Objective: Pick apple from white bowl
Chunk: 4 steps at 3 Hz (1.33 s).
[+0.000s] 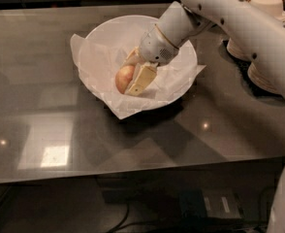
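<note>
The white bowl (103, 33) with its crinkled white paper liner stands on the dark table, left of the middle. The small yellow-orange apple (123, 79) lies inside it, near the front. My gripper (135, 70) reaches down into the bowl from the upper right. Its pale fingers (141, 79) straddle the apple, one in front and one behind, and press against it. The apple still rests on the liner.
Stacks of small beige paper bowls (268, 8) stand at the table's back right, behind my arm. The paper liner (125, 111) hangs over the bowl's front rim. The table's front edge (133, 174) runs across the lower part of the view.
</note>
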Available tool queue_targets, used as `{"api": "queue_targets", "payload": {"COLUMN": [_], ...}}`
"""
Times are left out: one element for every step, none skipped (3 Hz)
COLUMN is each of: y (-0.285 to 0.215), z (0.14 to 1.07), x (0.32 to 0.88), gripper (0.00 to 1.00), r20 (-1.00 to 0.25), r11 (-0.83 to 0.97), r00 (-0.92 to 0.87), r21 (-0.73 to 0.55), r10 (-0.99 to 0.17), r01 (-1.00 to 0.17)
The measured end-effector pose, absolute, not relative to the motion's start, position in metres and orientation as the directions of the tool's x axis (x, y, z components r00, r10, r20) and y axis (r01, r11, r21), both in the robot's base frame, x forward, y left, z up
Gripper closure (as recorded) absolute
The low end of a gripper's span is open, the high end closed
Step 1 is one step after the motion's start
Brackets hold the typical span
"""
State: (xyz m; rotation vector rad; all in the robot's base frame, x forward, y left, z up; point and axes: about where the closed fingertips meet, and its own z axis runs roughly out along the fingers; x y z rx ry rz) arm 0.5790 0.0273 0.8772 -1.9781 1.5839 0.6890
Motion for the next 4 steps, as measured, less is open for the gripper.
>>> {"api": "queue_targets", "payload": {"y": [0.015,-0.003,-0.022,-0.026], "z": [0.915,0.944,0.966,0.970], "x": [0.573,0.569,0.564,0.563], "gripper": [1.00,1.00,1.00,1.00], "r20": [-0.788,-0.862,-0.895,-0.899], "r11": [-0.165,-0.127,-0.082,-0.074], "r00": [0.220,0.243,0.258,0.259], "r21": [-0.151,-0.208,-0.246,-0.249], "r10": [-0.575,-0.444,-0.364,-0.352], "r01": [-0.975,-0.970,-0.966,-0.966]}}
